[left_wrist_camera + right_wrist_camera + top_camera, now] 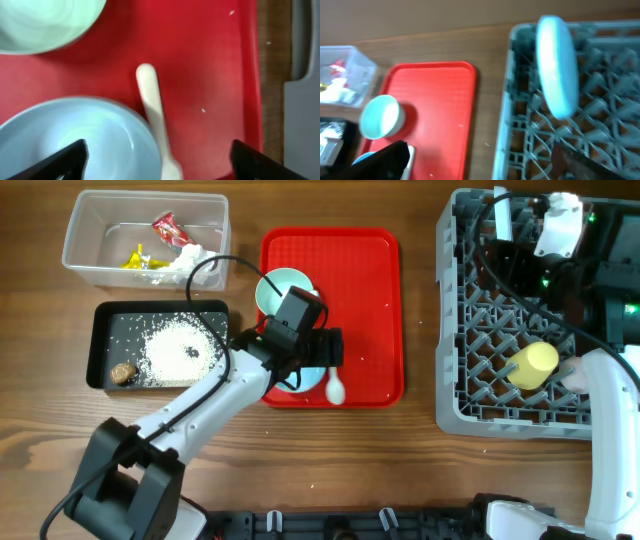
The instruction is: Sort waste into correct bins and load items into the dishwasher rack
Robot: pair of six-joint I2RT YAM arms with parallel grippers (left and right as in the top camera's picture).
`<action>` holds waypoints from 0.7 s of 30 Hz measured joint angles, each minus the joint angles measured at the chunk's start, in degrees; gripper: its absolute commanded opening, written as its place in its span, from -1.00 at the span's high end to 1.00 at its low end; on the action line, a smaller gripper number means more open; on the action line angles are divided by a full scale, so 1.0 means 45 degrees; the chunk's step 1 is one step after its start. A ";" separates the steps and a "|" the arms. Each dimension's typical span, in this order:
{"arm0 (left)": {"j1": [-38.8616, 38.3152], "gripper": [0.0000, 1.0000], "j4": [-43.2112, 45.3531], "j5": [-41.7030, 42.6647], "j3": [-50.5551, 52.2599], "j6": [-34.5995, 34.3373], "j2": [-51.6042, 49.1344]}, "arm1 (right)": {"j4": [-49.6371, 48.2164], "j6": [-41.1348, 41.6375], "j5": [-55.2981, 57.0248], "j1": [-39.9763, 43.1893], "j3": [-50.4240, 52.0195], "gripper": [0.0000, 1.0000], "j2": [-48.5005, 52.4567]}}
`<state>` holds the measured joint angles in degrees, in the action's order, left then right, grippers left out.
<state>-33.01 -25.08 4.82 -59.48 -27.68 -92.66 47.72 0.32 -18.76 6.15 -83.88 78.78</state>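
Note:
My left gripper (322,348) is open above the red serving tray (370,310). In the left wrist view its jaws (160,161) straddle the rim of a pale blue bowl (75,135) and the white spoon (150,100) lying beside it, holding nothing. A mint bowl (285,288) stands further back on the tray. My right gripper (490,165) is open and empty over the grey dishwasher rack (480,395). A light blue plate (557,65) stands on edge in the rack. A yellow cup (533,363) lies in the rack. The pink cup is beside it, partly hidden by my right arm.
The clear tub (90,265) at the back left holds red and yellow wrappers (168,227) and a white tissue (188,258). The black tray (105,320) in front of it holds rice grains (180,352) and a brown lump (123,373).

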 measured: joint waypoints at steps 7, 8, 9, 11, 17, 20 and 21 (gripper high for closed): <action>0.0335 -1.00 -0.5236 -0.2832 -0.4770 -0.0359 0.2837 | -0.0811 0.0034 -0.0787 -0.2769 0.0000 -0.66 0.1307; 0.0607 -1.00 -0.5493 -0.3439 -0.4959 -0.0452 0.3507 | -0.1059 0.0214 -0.0835 -0.3322 0.0000 -0.58 0.1797; 0.1054 -1.00 -0.5799 -0.4085 -0.5042 -0.0573 0.4250 | -0.1200 0.0369 -0.0840 -0.3803 0.0000 -0.56 0.2278; 0.2327 -1.00 -0.6737 -0.4935 -0.5134 -0.0903 0.5265 | -0.1243 0.0787 -0.0879 -0.4872 0.0000 -0.45 0.3565; 0.5615 -1.00 -0.8446 -0.4799 -0.4906 -0.1972 0.4736 | -0.0486 0.1229 -0.0860 -0.7164 0.0024 -0.34 0.6241; 0.6596 -1.00 -0.8427 -0.3963 -0.4770 -0.2021 0.3687 | -0.0442 0.1229 -0.0515 -0.8184 0.0024 -0.35 0.6552; 0.6829 -1.00 -0.8310 -0.3502 -0.4745 -0.1914 0.3215 | -0.0447 0.1224 -0.0301 -0.8476 0.0024 -0.35 0.6674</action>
<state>-2.28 -62.48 -10.94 -80.84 -36.29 -78.19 45.71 5.82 -20.12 -31.99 -83.77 108.81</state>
